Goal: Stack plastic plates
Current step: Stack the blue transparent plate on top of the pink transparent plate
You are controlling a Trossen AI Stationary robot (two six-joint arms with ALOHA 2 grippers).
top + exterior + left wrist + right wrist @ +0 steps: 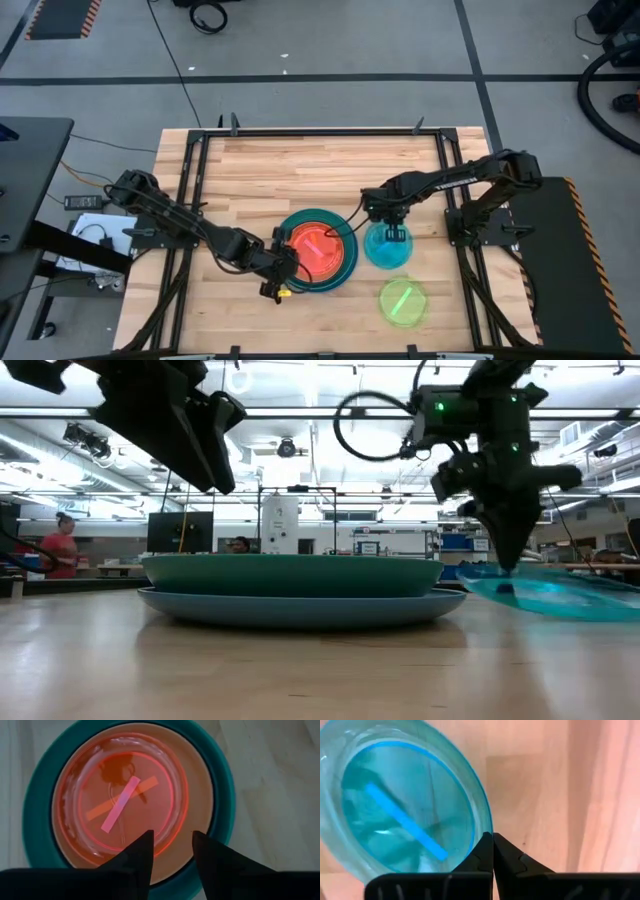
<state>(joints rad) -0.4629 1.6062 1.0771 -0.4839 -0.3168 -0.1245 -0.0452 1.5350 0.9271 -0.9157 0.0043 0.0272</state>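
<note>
right pincer [493, 851]: clamped on cyan plate [395, 805] rim | left pincer [172, 851]: open over orange plate [127, 800] | writing: none legible

Robotics lab or open workshop hall.

Butcher-block worktop [320, 165] in a black metal frame [325, 131] on grey concrete floor [330, 50] with dark floor lines; cables [208, 16] lie at 12 o'clock. Beyond the worktop: long ceiling strip lights [300, 412], benches, a monitor [180, 530], a white tank [280, 523], and a person in red [62, 546] at 9 o'clock.
</note>
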